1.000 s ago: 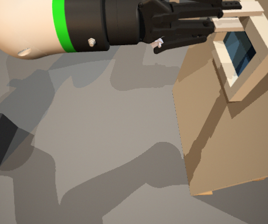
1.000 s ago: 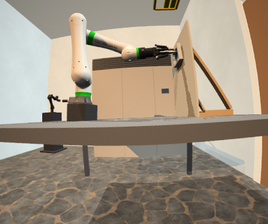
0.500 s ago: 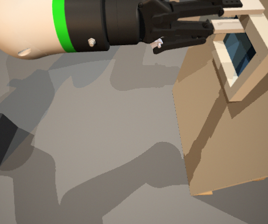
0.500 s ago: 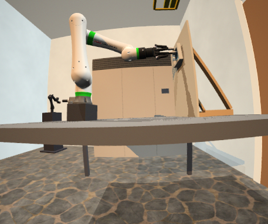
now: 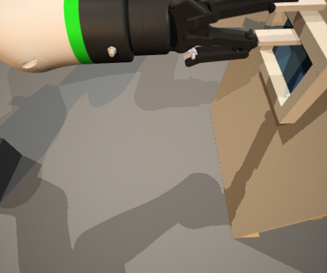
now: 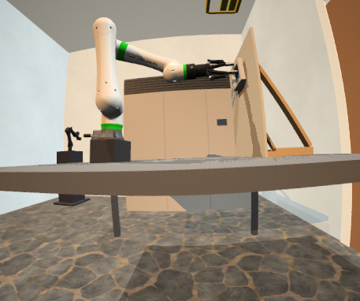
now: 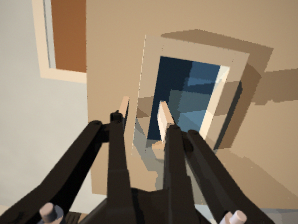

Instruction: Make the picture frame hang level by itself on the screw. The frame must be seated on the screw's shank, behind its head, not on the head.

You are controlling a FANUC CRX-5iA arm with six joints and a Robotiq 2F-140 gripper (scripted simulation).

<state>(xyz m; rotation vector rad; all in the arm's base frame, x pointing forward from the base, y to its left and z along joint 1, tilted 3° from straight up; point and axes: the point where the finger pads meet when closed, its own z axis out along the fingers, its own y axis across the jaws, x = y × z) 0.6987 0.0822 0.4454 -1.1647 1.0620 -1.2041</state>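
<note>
Against the tan board, released jaws straddle the picture frame's upper edge.

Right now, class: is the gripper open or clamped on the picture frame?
Open. In the wrist view the gripper has its fingers spread apart on either side of the picture frame's rail, with gaps visible, not pinching it.

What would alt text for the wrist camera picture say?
Seen from just behind the black gripper, the jaws stand parted around the near side rail of a pale wooden picture frame holding a blue picture, without clamping it. The frame rests against a tan board.
</note>
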